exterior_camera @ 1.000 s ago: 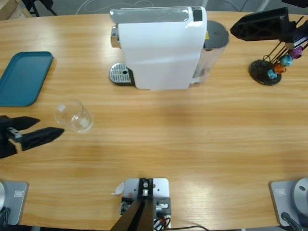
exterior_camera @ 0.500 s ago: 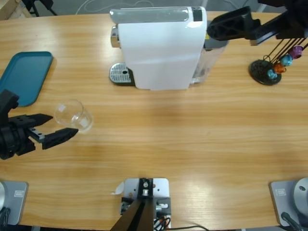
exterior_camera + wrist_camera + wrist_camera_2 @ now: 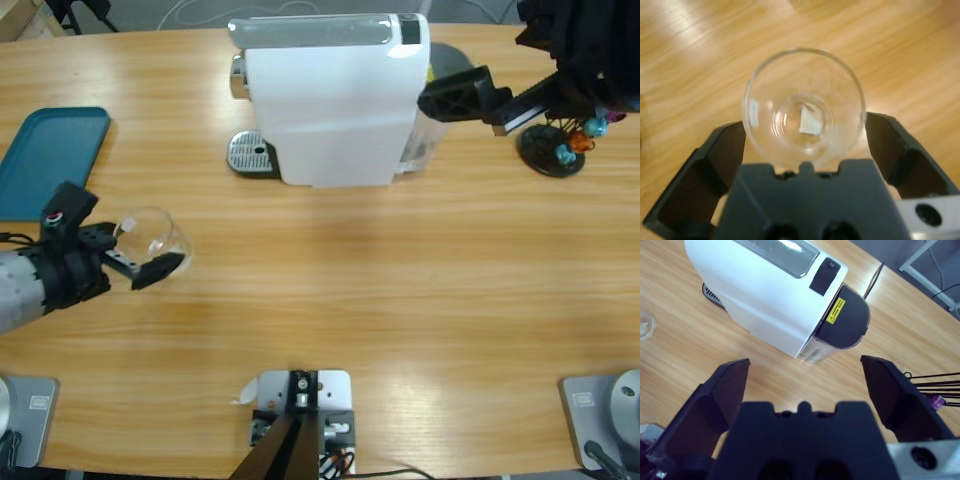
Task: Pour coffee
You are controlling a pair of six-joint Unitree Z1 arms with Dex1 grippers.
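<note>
A small clear tumbler stands on the wooden table at the left; in the left wrist view the tumbler looks empty, with a white patch at its base. My left gripper is open with one jaw on each side of the tumbler, not closed on it. The coffee is out of view. My right gripper hangs open, holding nothing, above the right end of the white coffee machine. The right wrist view looks down on the machine and its dark water tank.
The machine's metal drip tray juts out at its left front. A teal tray lies at the far left. A black capsule stand with colourful capsules is at the right, under the right arm.
My left gripper moved forward until its jaws came either side of the tumbler. My right gripper swung left and down from the capsule stand toward the machine's right end.
</note>
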